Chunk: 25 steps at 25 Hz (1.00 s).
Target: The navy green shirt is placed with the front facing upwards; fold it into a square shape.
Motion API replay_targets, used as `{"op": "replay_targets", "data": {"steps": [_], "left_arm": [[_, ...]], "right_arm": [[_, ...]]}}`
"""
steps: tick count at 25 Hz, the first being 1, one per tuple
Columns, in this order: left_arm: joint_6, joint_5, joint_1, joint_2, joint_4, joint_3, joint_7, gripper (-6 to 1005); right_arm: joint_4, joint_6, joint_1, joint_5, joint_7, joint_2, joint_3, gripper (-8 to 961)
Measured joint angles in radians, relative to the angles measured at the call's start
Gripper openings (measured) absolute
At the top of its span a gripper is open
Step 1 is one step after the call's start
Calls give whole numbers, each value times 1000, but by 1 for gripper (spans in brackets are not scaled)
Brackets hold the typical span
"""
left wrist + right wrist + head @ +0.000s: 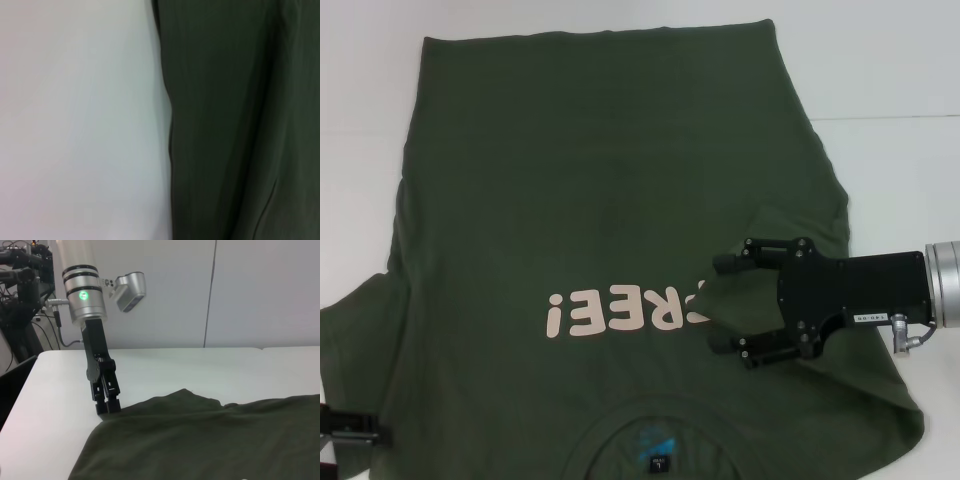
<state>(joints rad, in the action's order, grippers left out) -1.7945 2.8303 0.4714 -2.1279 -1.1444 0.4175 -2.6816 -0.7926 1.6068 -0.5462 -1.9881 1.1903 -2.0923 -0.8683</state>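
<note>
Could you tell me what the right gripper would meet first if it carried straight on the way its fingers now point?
The right gripper points across the olive green shirt; probably it would first meet the pale lettering, though its height above the cloth is unclear.

A white table (pixel 880 70) carries everything here, its top plain and matte, with a faint seam running across it beside the shirt's far right edge. Spread flat on it lies the shirt (pixel 600 190), dark olive green, front up. Its hem points away from the robot and its collar (pixel 660 425) sits nearest the robot's body. Pale lettering (pixel 620 310) crosses the chest, reading upside down from the head camera. One sleeve fans out onto the table at the shirt's left. On the shirt's right side the cloth is folded in and rumpled. Bare tabletop shows beyond the hem and along both sides of the shirt.
</note>
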Motion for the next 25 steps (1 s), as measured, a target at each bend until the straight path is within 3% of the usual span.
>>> {"op": "replay_targets", "data": {"steps": [25], "left_arm": [[47,-11,50,15,55,2,14,722]], "right_arm": [[18,-12,0,0,-11,0,-7,916]]}}
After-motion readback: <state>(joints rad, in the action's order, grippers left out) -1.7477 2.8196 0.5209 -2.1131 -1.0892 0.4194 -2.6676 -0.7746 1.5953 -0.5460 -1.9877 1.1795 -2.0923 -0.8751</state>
